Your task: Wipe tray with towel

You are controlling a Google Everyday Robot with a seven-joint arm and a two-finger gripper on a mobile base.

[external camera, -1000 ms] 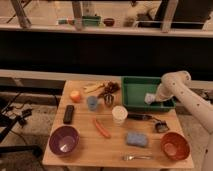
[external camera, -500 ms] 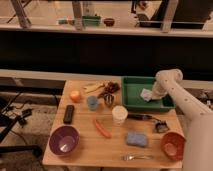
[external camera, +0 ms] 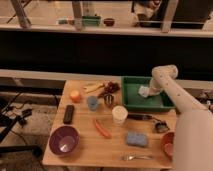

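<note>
My claw [external camera: 148, 92] hangs over the far right part of the worktop [external camera: 114, 149]. To its left I see a blue cup [external camera: 92, 103], an orange fruit [external camera: 75, 95] and a black remote [external camera: 69, 114]. Below it in my view are a white cup [external camera: 119, 115], a blue sponge [external camera: 136, 139] and a fork [external camera: 137, 157].

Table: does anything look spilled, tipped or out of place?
Nothing stands out. The claw is down in the green tray at the towel; the purple bowl and white cup stand upright, nothing spilled.

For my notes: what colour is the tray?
The tray is green, camera view; the gripper is at the towel inside it.
</note>
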